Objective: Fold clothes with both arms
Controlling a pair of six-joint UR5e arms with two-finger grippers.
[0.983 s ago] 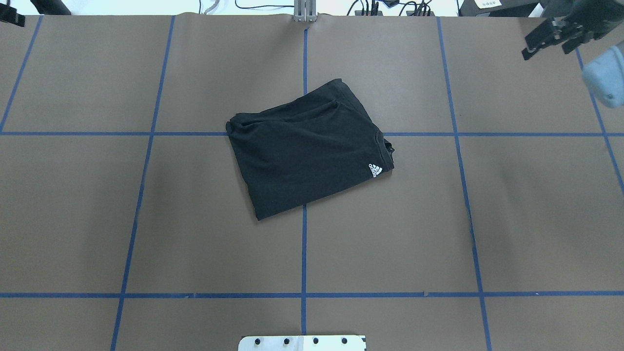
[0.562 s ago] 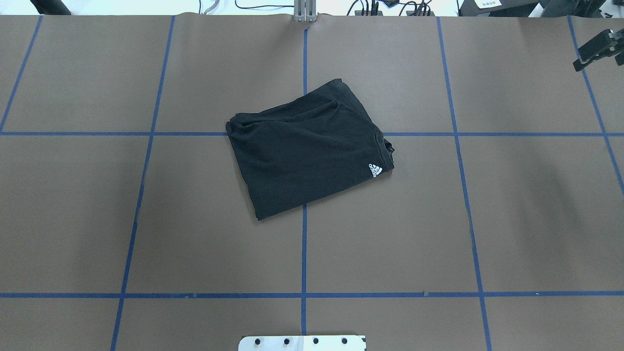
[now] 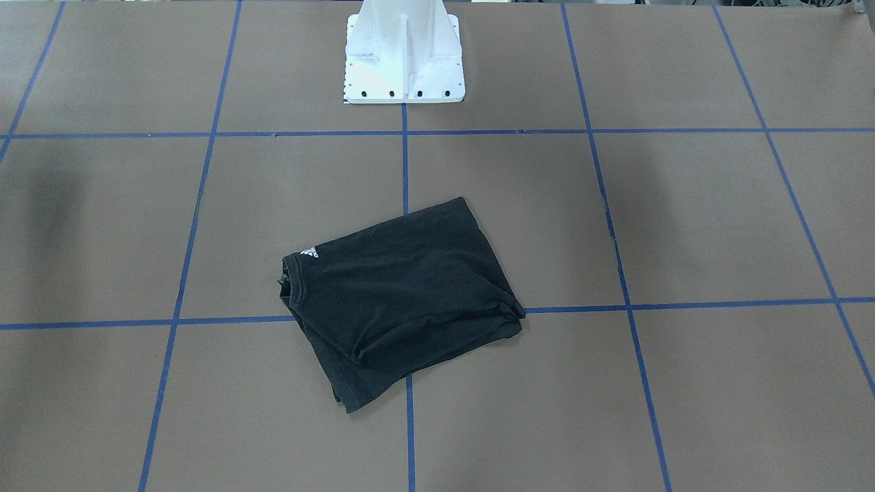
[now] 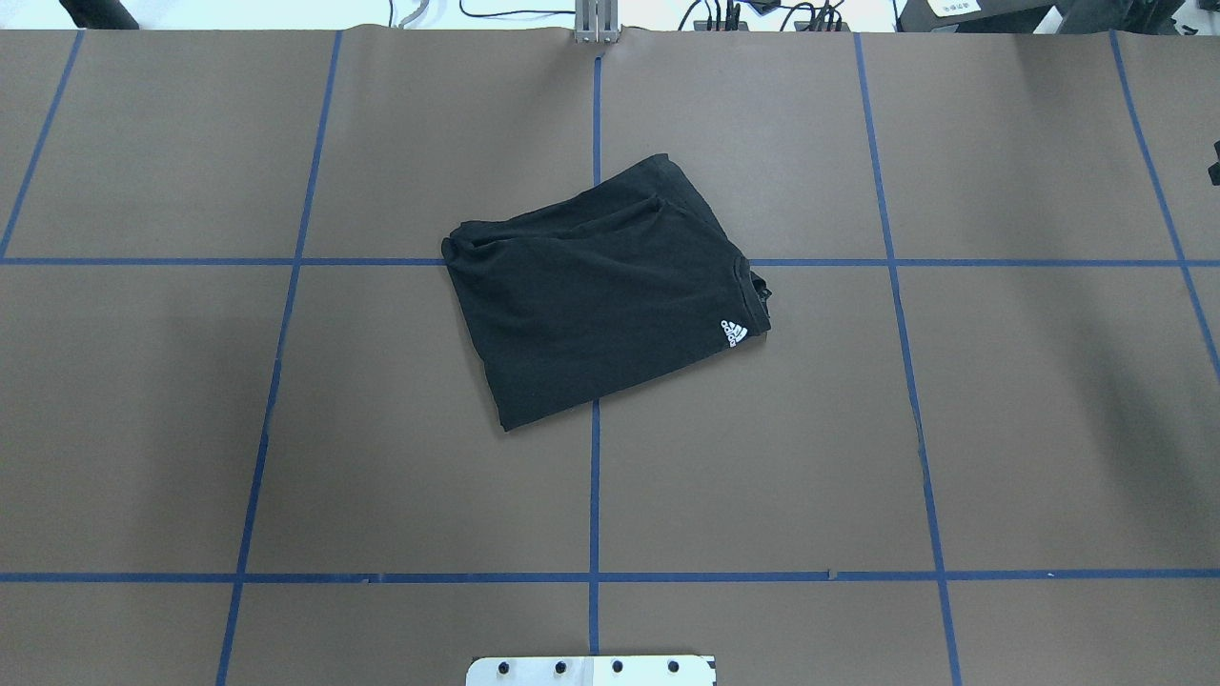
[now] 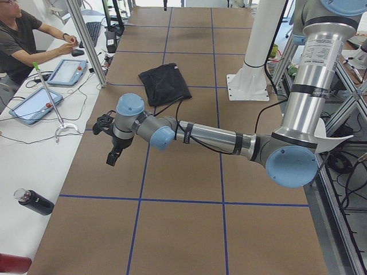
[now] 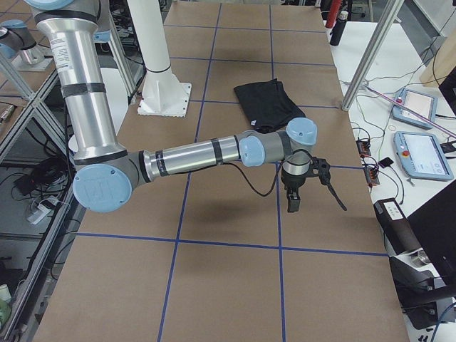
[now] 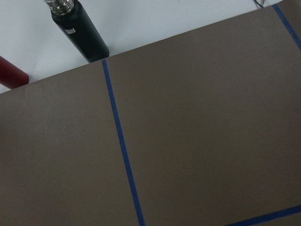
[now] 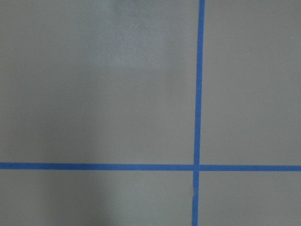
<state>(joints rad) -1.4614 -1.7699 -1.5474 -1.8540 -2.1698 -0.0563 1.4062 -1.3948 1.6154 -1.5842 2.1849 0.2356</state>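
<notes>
The right claw (image 6: 315, 203) has almost left the overhead view; the T-shirt (image 4: 600, 291) is unmoved.

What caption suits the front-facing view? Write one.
Folded black T-shirt on brown table gridded with blue tape, white pedestal base beyond.

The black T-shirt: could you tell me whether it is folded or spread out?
Folded: the T-shirt lies as a compact rectangle, stacked layers showing at its edges.

Grey tube arms (image 5: 212, 137), light-blue joint caps (image 5: 291, 166)
</notes>
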